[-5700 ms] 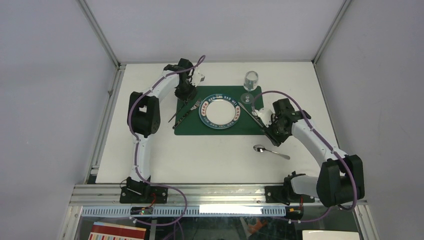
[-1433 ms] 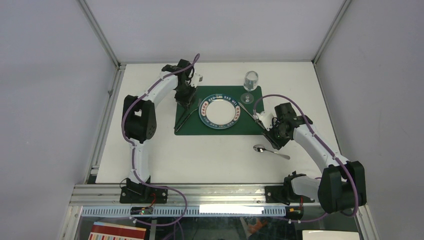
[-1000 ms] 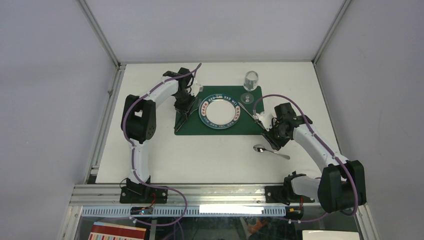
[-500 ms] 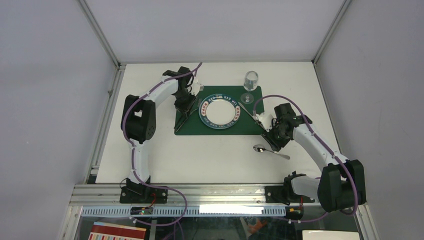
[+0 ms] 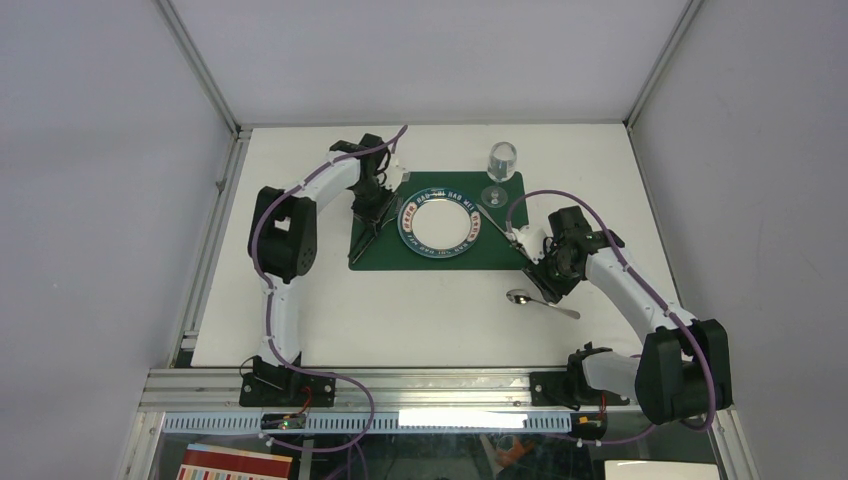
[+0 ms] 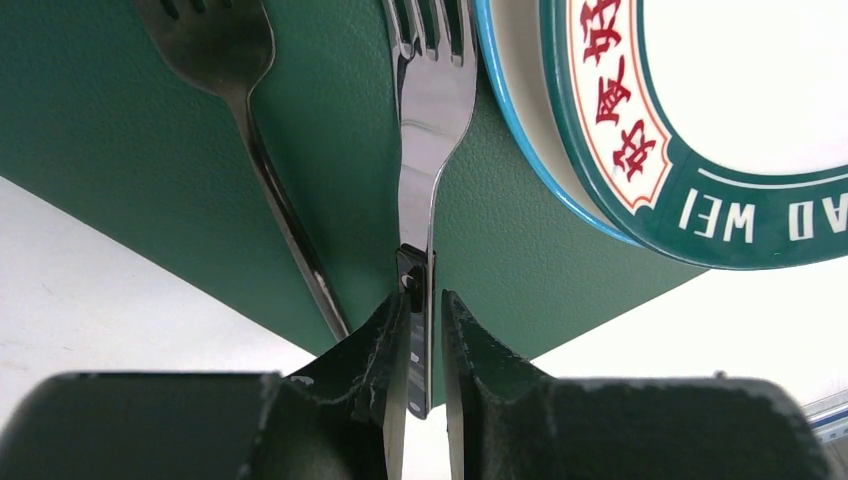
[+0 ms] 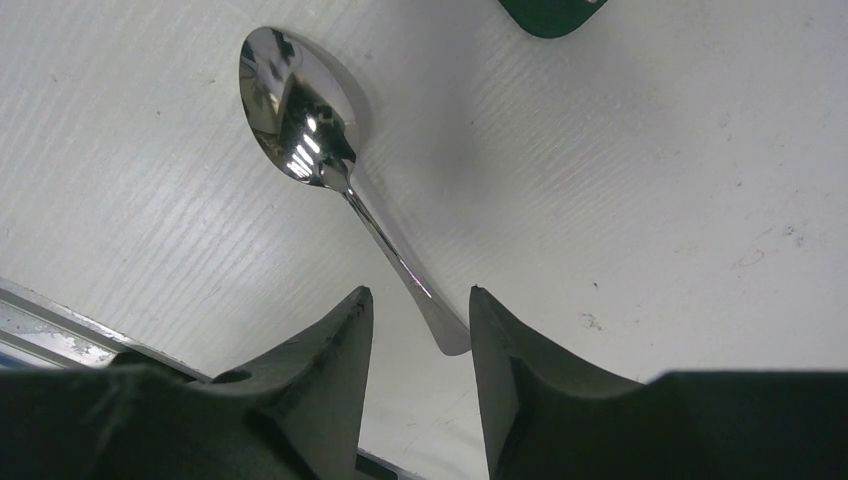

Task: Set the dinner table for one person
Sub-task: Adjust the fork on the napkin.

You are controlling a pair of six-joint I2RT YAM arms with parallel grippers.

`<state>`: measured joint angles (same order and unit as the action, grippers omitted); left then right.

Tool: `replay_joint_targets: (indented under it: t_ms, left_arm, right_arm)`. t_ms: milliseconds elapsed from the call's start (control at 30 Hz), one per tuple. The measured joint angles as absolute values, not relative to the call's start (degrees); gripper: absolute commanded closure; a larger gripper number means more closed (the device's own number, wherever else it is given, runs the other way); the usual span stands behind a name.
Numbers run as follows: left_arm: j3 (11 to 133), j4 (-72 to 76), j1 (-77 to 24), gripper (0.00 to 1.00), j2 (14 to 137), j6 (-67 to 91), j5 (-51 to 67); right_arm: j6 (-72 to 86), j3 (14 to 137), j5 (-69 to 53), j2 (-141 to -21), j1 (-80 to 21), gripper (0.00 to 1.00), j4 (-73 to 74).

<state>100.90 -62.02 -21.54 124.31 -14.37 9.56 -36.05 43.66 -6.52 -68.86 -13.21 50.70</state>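
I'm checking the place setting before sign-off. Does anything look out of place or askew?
Yes. The spoon lies slanted on the bare white table, off the green placemat, with the open right gripper over its handle. The knife right of the plate also lies slanted. The left gripper is part open around a fork's handle.

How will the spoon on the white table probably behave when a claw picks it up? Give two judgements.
The spoon looks like polished metal, so probably stiff yet slippery. Its thin handle lies flat on the table, so the right claw may struggle to get under it. The rounded bowl might let it rock or pivot.
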Motion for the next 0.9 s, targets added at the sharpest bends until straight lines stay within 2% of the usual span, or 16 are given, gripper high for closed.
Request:
replay_joint_targets:
  t_ms: [600, 900]
  left_arm:
    - [102.8, -63.0, -23.2, 0.84, 126.3, -14.2, 8.4]
    - [105.1, -64.2, -27.1, 0.85, 127.7, -14.0, 7.9]
  right_arm:
    - [-36.1, 43.5, -6.5, -68.4, -13.2, 0.57, 50.8]
    - [-36.1, 43.1, -6.5, -68.1, -13.2, 0.57, 50.9]
